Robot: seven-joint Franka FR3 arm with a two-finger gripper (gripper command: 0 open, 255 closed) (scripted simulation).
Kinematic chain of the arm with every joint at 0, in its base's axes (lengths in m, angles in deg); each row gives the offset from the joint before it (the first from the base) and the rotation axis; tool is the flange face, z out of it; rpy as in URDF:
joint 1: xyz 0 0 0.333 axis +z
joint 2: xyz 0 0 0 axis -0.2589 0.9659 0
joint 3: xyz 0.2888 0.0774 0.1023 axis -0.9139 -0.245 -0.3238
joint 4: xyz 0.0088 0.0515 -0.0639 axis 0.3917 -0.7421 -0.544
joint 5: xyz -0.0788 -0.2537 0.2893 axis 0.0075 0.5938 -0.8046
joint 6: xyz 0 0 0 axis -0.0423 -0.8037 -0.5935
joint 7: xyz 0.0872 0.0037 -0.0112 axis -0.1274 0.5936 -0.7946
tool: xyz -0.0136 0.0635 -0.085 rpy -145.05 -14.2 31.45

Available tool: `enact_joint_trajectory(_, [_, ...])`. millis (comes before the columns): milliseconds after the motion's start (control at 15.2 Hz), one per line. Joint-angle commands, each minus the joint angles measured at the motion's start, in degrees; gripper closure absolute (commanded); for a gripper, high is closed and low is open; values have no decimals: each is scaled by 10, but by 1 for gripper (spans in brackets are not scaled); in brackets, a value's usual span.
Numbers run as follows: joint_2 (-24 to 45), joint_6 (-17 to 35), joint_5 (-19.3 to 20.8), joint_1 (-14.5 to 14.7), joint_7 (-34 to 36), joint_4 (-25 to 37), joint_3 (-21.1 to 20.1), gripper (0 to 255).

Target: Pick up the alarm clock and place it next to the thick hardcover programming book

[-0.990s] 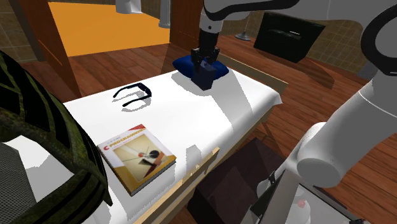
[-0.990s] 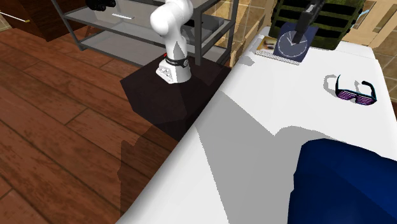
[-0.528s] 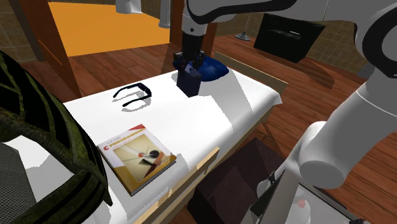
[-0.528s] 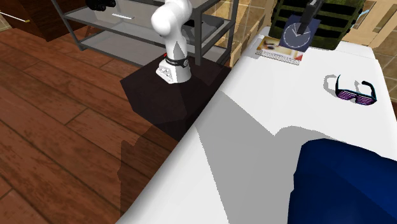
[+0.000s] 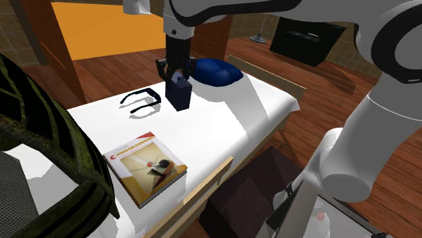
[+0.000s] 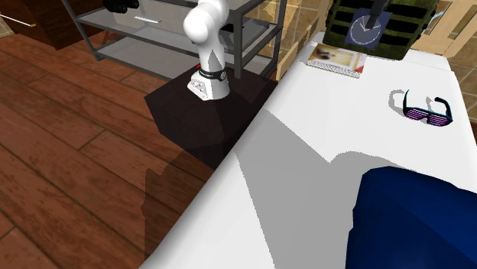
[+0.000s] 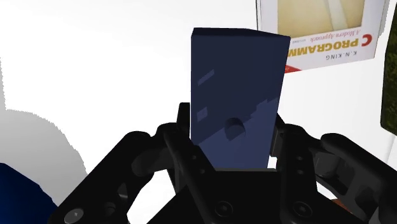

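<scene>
My gripper [image 5: 177,74] is shut on a dark blue box-shaped alarm clock [image 5: 179,95] and holds it above the white table [image 5: 223,128], between the black glasses [image 5: 141,101] and a blue cushion [image 5: 217,71]. In the second exterior view the clock [image 6: 365,30] shows a white dial, hanging under the gripper [image 6: 374,11] beyond the book [image 6: 336,57]. The wrist view has the clock's plain back [image 7: 235,89] clasped between the fingers [image 7: 186,127]. The thick programming book [image 5: 145,167] lies flat near the table's front edge, with its cover [image 7: 327,28] ahead of the clock.
A dark green striped object [image 5: 40,142] rises at the table's end past the book. The glasses [image 6: 428,109] lie mid-table and the blue cushion [image 6: 413,222] sits at the other end. The arm's base [image 6: 208,53] stands on a dark stand [image 6: 202,118] beside the table.
The gripper has carried the clock away from above the blue cushion toward the shoulder view's left, closer to the glasses and the book. The grip has stayed shut.
</scene>
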Motion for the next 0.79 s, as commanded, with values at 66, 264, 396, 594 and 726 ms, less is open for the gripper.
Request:
enact_joint_trajectory(66, [16,2,2,12,24,14,-11,255])
enact_joint_trajectory(264, [17,25,3,12,24,-7,-11,255])
enact_joint_trajectory(396, [19,40,3,12,24,-20,-11,255])
enact_joint_trajectory(594, [23,62,3,12,25,-39,-11,255])
enact_joint_trajectory(726, [26,77,4,12,25,-51,-11,255])
